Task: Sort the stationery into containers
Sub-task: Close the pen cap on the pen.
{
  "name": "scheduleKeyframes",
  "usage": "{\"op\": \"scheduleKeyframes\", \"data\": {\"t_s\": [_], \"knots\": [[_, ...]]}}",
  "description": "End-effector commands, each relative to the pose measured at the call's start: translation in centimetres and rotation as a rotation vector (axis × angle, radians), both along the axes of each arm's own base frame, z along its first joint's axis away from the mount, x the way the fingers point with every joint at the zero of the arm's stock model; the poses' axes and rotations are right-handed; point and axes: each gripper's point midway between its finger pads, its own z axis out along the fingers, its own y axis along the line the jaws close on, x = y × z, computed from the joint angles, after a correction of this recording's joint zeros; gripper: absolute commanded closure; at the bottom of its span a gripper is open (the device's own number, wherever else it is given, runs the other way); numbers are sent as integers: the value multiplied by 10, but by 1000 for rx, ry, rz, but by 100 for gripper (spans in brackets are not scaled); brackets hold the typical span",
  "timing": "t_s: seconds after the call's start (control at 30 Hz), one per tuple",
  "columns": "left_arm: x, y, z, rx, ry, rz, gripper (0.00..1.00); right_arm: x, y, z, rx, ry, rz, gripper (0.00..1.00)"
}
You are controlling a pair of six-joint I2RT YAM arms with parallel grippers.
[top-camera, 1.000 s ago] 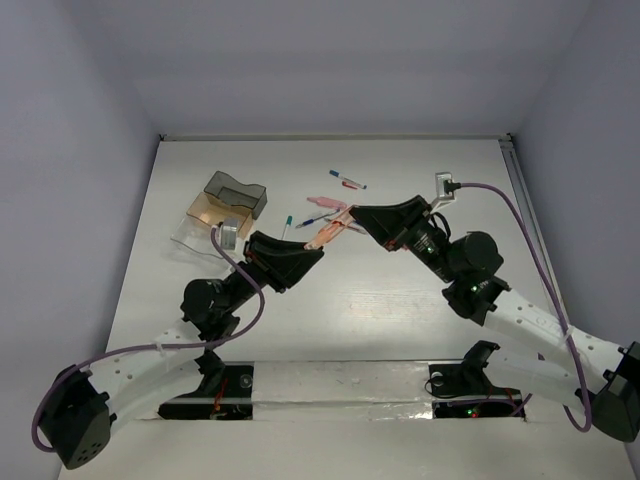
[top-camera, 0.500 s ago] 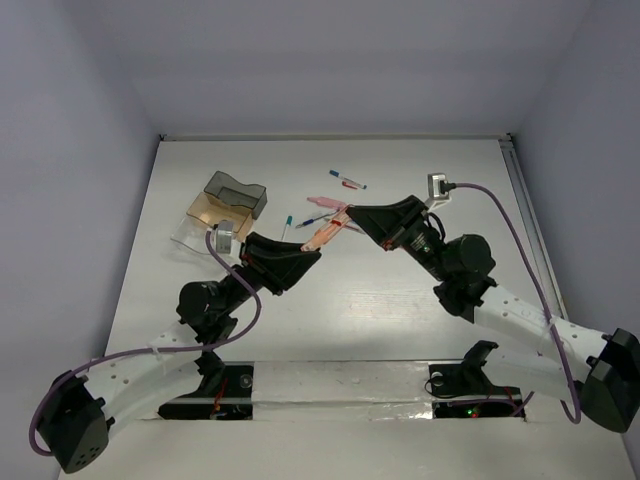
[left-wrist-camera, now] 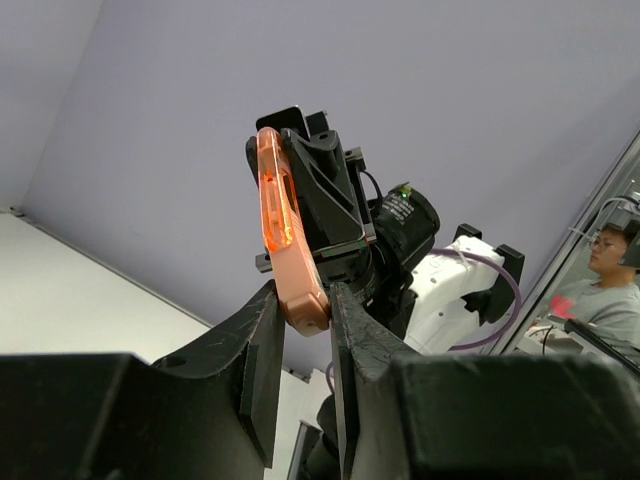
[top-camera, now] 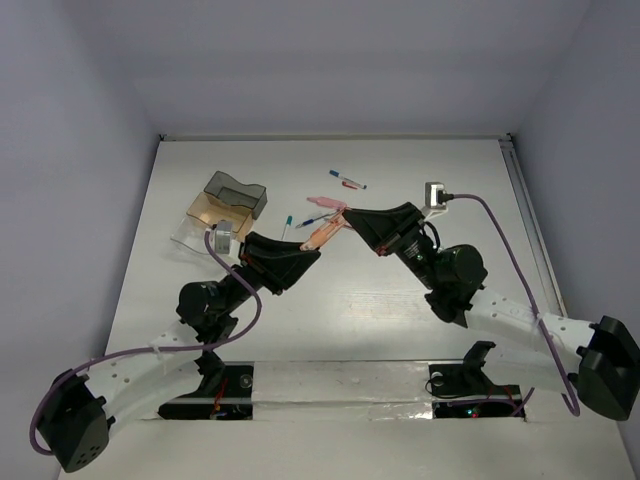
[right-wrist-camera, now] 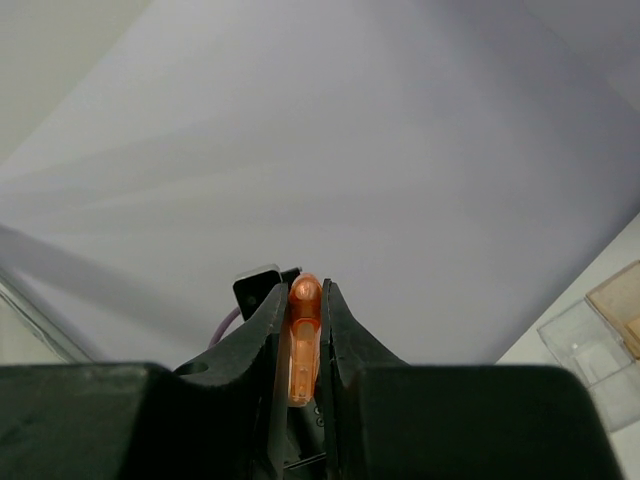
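On the white table (top-camera: 350, 320), a cluster of small transparent plastic trays is seen at the far left. A smoky dark grey tray (top-camera: 235, 192) sits farthest from the arms, a clear tan-tinted tray (top-camera: 207, 211) is set against it, and a colourless clear tray (top-camera: 188, 238) lies nearest the arms. Loose stationery is scattered beyond the grippers: a thin white pen with blue ends (top-camera: 350, 181), a small red piece beside it, a flat pink piece (top-camera: 324, 202), a blue-tipped pen (top-camera: 312, 220) and a teal-capped pen (top-camera: 286, 221).

A long, flat, translucent orange plastic piece (top-camera: 325, 234) is held off the table between the two arms, near the loose pens and well apart from the trays. The left gripper (top-camera: 312, 247) is closed narrowly on its lower end, with both fingers pressed against the flat sides in the left wrist view. The right gripper (top-camera: 346, 217) is clamped on the other end, its jaws nearly together. The orange piece's rounded tip shows between the right gripper's fingers (right-wrist-camera: 330, 325) in the right wrist view.
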Motion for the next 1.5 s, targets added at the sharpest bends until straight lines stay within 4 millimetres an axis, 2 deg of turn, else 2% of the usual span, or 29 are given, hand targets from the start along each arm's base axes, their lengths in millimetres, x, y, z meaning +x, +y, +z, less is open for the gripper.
{"op": "scheduleKeyframes", "data": {"t_s": [0.0, 0.2, 0.47, 0.6, 0.63, 0.7, 0.8, 0.83, 1.03, 1.1, 1.13, 1.2, 1.3, 1.4, 1.47], "knots": [[-64, 64, 110, -404, -402, 2, 100, -9, 24, -41, -117, -5, 33, 100], [-64, 63, 112, -407, -400, -6, 100, -15, 39, -50, -149, -14, 74, 100], [-69, 70, 115, -427, -411, -1, 100, -19, 37, -65, -152, 21, 95, 100], [-71, 64, 114, -420, -405, -46, 100, -19, 41, -69, -207, -15, 88, 100], [-70, 62, 114, -417, -401, -53, 98, -20, 43, -65, -216, -38, 93, 100], [-68, 60, 111, -417, -381, -69, 95, -18, 46, -69, -266, -53, 79, 100], [-65, 62, 110, -420, -357, -57, 84, -20, 38, -62, -260, -79, 55, 100], [-64, 63, 109, -421, -353, -49, 77, -19, 36, -61, -262, -79, 44, 100], [-59, 67, 110, -418, -337, -2, 62, -23, 29, -60, -274, -74, 39, 100], [-59, 66, 110, -419, -342, -5, 62, -25, 29, -59, -270, -75, 48, 100], [-60, 66, 111, -421, -343, -9, 67, -24, 29, -60, -268, -71, 47, 100], [-61, 65, 111, -421, -344, -18, 71, -24, 26, -58, -256, -70, 34, 100], [-60, 61, 110, -407, -336, -36, 71, -20, 21, -54, -240, -57, 7, 100], [-58, 54, 104, -381, -316, -56, 66, -19, 21, -47, -212, -49, 4, 100], [-52, 50, 95, -359, -286, -50, 59, -15, 19, -38, -197, -49, -9, 100]]}}
